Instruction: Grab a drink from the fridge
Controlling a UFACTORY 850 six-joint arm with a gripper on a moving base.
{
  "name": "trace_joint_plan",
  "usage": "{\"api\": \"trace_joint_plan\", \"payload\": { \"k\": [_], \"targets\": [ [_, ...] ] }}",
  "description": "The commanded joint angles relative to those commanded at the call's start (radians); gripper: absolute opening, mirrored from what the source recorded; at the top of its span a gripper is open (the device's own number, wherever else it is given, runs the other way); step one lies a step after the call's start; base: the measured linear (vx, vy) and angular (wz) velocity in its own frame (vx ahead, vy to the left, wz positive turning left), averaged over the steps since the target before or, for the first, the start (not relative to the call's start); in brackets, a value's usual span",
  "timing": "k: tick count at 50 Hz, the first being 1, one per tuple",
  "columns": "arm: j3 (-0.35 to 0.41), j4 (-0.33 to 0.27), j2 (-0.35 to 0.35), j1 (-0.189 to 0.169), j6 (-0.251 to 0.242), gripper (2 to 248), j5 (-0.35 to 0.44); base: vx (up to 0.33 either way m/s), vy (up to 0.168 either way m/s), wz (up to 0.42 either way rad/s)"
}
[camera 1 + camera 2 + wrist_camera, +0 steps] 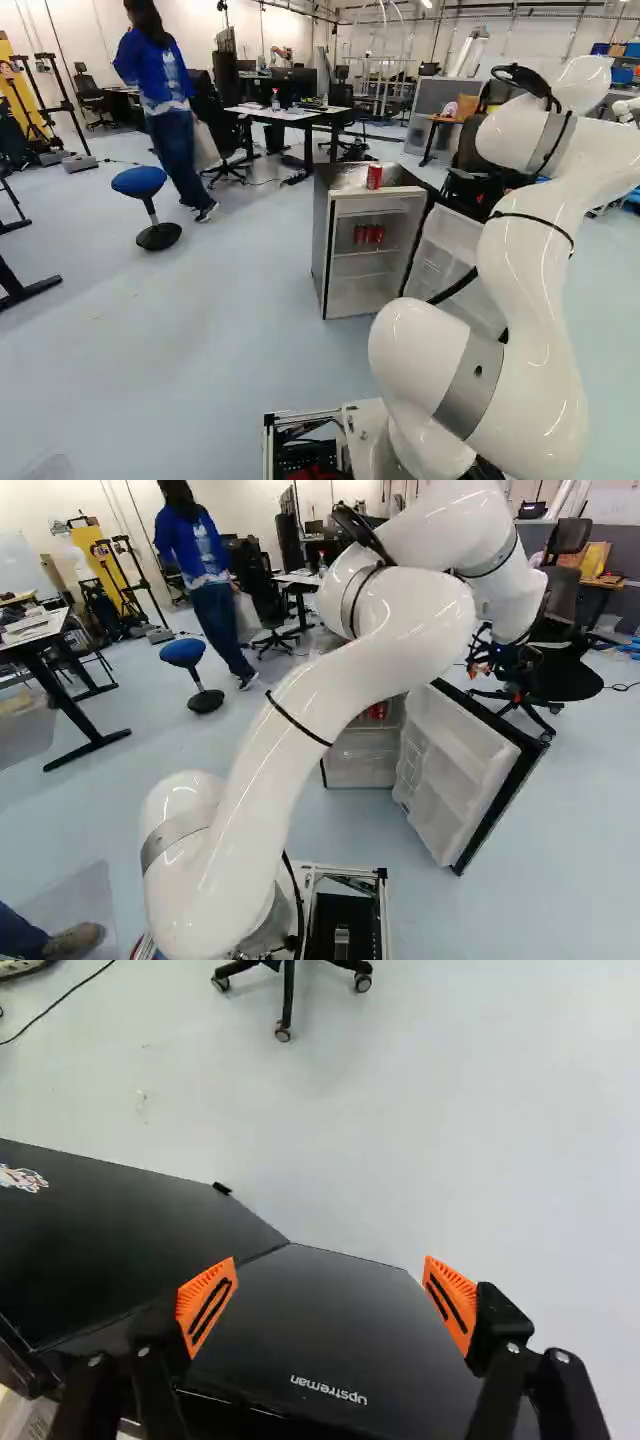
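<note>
Since the fridge (322,240) stands open at about twelve o'clock from the base, its door (450,770) swung out towards one, the drinks can be reached from the front once the arm (530,290) is clear of that door. A small cluster of red cans (376,235) stands upright on a shelf (366,252) inside, and a single red can (374,177) stands upright on top, just past twelve. The gripper (330,1260) is at roughly one o'clock, its fingers spread wide and nothing held between them; smooth black panels lie below, and whether a pad touches them I can't tell. The step in hand looks to be getting the door settled or the wrist away from it, with no drink taken. I'd expect a can to be fairly heavy for its size if full, stiff enough under even pressure, but thin-walled and easily dented by a hard pinch. Chilled metal may be slick, more so if damp. Best hold is round the middle of the body, pads at three and nine o'clock as you face it, squeezing only enough to stop it slipping. Inside, the neighbours stand close, so a careless finger could topple one.
</note>
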Motion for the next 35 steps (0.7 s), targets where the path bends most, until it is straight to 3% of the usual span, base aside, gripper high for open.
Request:
{"api": "trace_joint_plan", "payload": {
  "k": [35],
  "targets": [
    [-0.02, 0.0, -0.051, 0.0, 0.0, 247, -0.077, 0.0, 0.0, 0.0]
  ]
}}
